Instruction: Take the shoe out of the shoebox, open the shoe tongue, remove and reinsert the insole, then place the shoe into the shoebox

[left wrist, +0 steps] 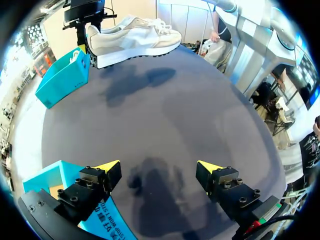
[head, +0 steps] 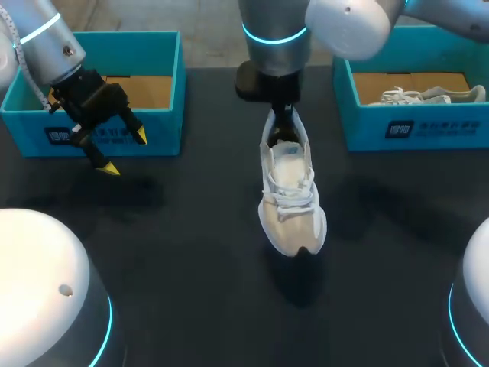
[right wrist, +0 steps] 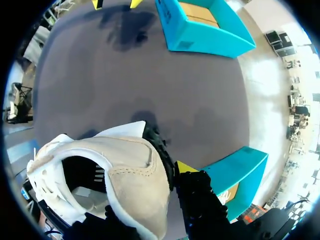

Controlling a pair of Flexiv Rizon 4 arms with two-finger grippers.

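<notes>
Shoe (head: pixel 289 200) is white w/ white laces, held up off the table (head: pixel 191 252) near its middle, heel up at the R gripper (head: pixel 283 115), toe pointing down toward the robot's side. Its shadow lies on the dark surface below. R gripper is clamped on the heel. In the R wrist view one yellow tip sits against the outside of the heel collar; the other finger is hidden by the shoe. Shoe is clear of both boxes, between them.

Right shoebox (head: pixel 367 122), teal, is at the far R of the table w/ a second white shoe (head: pixel 428 95) lying inside. Left shoebox (head: pixel 164 130), also teal, is at the far L, showing a brown cardboard floor.

L gripper (head: pixel 124 153) hangs just in front of the left shoebox, fingers spread wide, nothing between them, well apart from the shoe.
</notes>
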